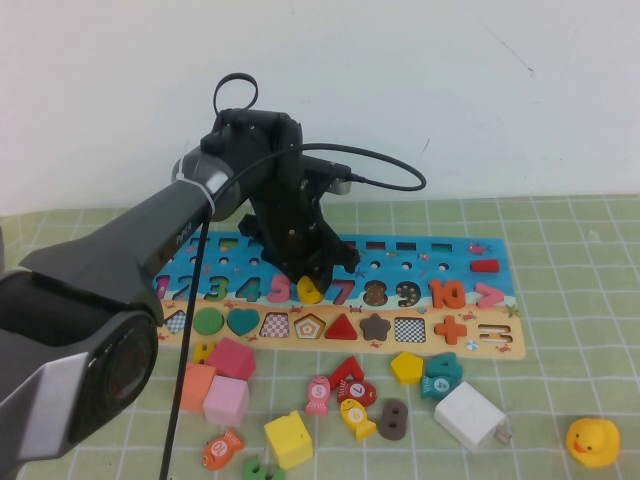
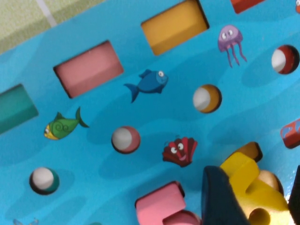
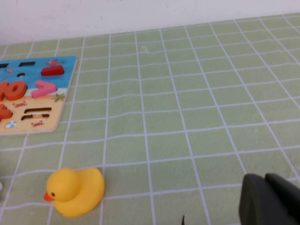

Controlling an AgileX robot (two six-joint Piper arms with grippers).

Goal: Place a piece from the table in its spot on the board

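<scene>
Left gripper (image 1: 312, 283) lowered over the board's (image 1: 500, 345) blue number row, fingers (image 2: 220, 197) either side of the yellow piece (image 1: 311, 291) at its slot between 5 and 7; the piece is gripped. Right gripper (image 3: 269, 199) low above the green worktop (image 3: 187, 93), near a rubber duck (image 3: 75, 191), shut and empty.

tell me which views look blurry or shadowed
High view: evenly lit, soft shadow under the left end effector on the board. Left wrist view: the yellow 6 and dark fingers are blurred. Right wrist view: the right end effector is a dark blur; the duck is sharp.
</scene>
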